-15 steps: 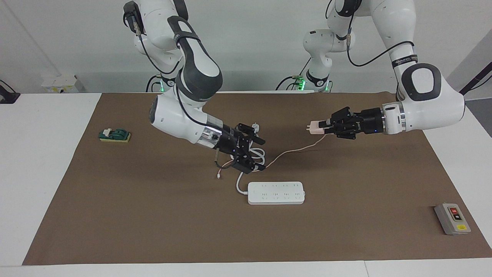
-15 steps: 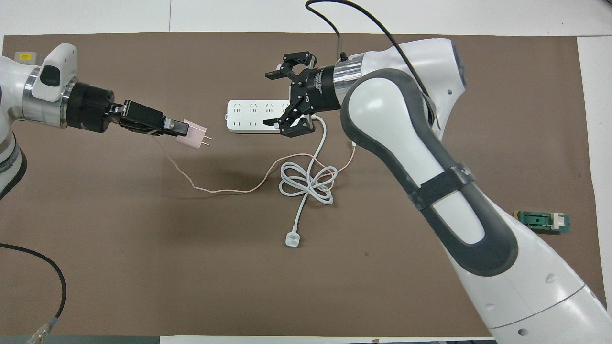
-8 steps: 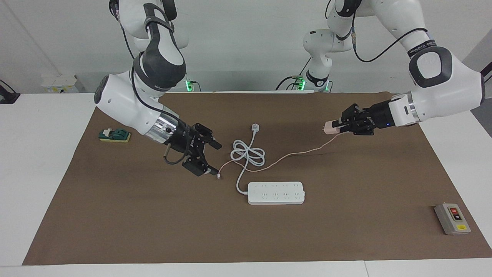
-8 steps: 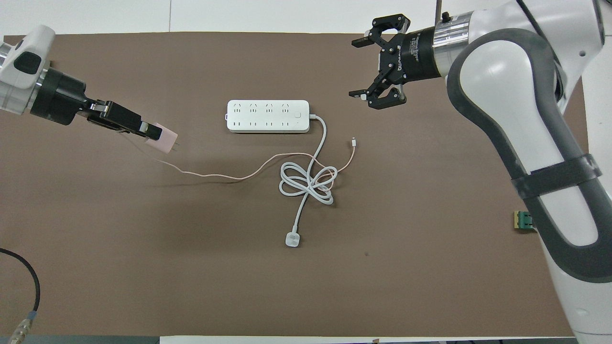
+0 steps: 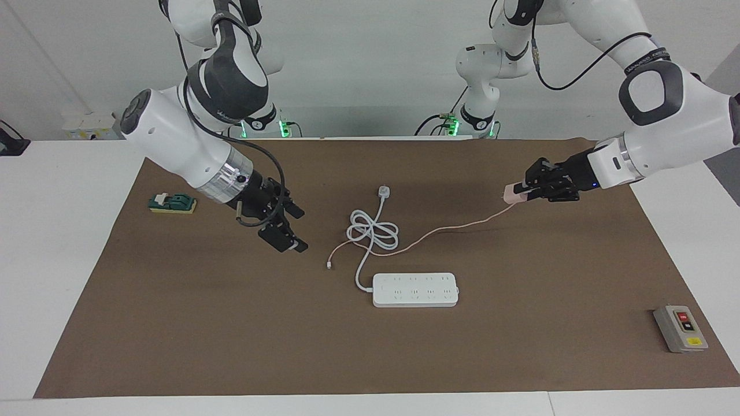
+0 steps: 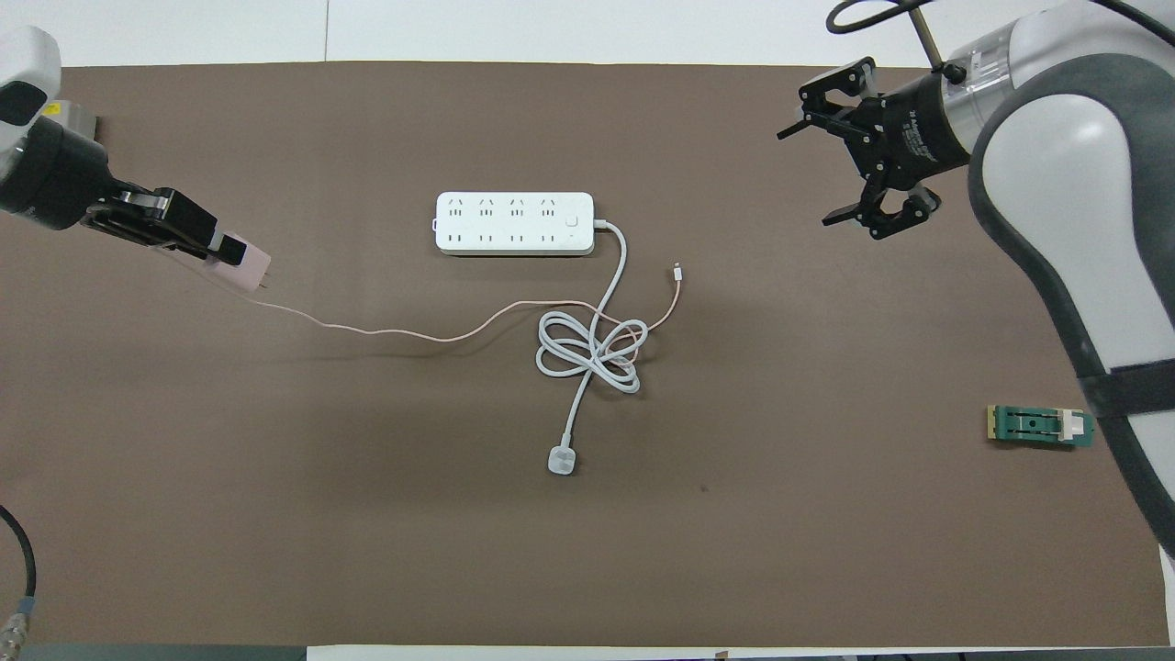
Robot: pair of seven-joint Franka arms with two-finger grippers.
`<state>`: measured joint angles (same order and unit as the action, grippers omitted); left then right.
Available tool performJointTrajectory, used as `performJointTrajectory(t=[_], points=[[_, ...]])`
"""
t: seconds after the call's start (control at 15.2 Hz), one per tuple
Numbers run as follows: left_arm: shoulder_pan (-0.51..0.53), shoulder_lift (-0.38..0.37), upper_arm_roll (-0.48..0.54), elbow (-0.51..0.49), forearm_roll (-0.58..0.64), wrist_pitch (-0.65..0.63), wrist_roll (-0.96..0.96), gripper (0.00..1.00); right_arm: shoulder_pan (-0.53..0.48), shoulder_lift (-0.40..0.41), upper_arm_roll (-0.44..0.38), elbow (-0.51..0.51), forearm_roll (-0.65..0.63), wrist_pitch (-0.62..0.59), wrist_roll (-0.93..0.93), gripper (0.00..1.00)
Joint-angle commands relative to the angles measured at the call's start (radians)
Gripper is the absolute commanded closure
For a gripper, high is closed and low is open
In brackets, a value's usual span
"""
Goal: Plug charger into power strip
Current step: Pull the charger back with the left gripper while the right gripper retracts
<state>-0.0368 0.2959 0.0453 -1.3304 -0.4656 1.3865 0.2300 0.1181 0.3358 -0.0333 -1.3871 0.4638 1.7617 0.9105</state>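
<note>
The left gripper (image 5: 523, 192) is pinching the charger (image 5: 511, 195) in the air at the right of the facing view, so picking up is done but plugging is not. The power strip (image 5: 415, 289) is lying low in the centre. The right gripper (image 5: 288, 228) is hanging spread and empty, moving away to the side. A brown mat (image 5: 231, 323) is covering the white table (image 5: 58, 231); a pale wall is standing above.

Open air above the power strip (image 5: 415, 289), both hands well off to either end of the table. On its robot side, the coiled white cord (image 5: 373, 233) and thin pink cable (image 5: 439, 229) clutter the brown mat (image 5: 231, 346).
</note>
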Motion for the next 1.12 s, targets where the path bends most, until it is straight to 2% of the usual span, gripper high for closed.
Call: performJointTrajectory(t=[0.0, 0.2, 0.39, 0.59, 0.85, 1.05], points=[[-0.032, 0.008, 0.002, 0.031, 0.036, -0.018, -0.088, 1.0, -0.031, -0.032, 0.01, -0.012, -0.114, -0.054, -0.244, 0.0], [-0.051, 0.008, 0.011, 0.031, 0.048, -0.017, -0.118, 1.0, -0.035, -0.067, 0.01, -0.012, -0.282, -0.105, -0.535, 0.0], [-0.055, 0.015, 0.008, 0.075, 0.105, -0.012, -0.158, 1.0, -0.061, -0.148, 0.012, -0.029, -0.391, -0.148, -0.796, 0.0], [-0.054, 0.012, 0.01, 0.077, 0.128, 0.047, -0.251, 1.0, -0.075, -0.231, 0.012, -0.047, -0.458, -0.218, -0.869, 0.0], [-0.052, 0.005, 0.013, 0.079, 0.157, 0.132, -0.429, 1.0, -0.09, -0.352, 0.013, -0.136, -0.484, -0.243, -0.923, 0.0], [-0.054, 0.012, 0.011, 0.115, 0.237, 0.117, -0.494, 1.0, -0.121, -0.353, 0.027, -0.136, -0.484, -0.292, -0.926, 0.0]])
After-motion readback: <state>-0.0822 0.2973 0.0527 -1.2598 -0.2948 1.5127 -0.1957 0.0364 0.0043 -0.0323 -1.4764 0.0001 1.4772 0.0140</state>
